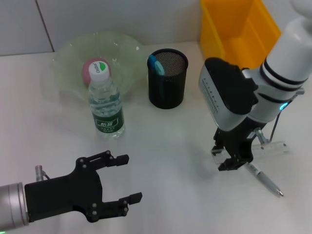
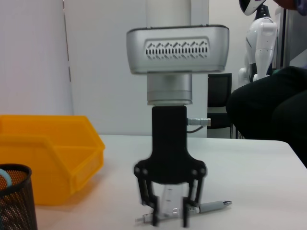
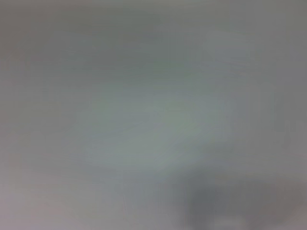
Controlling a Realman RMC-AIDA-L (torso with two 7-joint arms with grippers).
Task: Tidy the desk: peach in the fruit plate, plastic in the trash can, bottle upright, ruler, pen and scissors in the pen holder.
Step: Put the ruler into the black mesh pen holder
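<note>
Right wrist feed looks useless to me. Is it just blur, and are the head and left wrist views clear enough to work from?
Right wrist view: a grey blur, nothing identifiable. Head view: sharp; right gripper is down over the ruler and pen, with soft shadows. Left wrist view: clear; fingers straddle the ruler, only slight motion smear.
</note>
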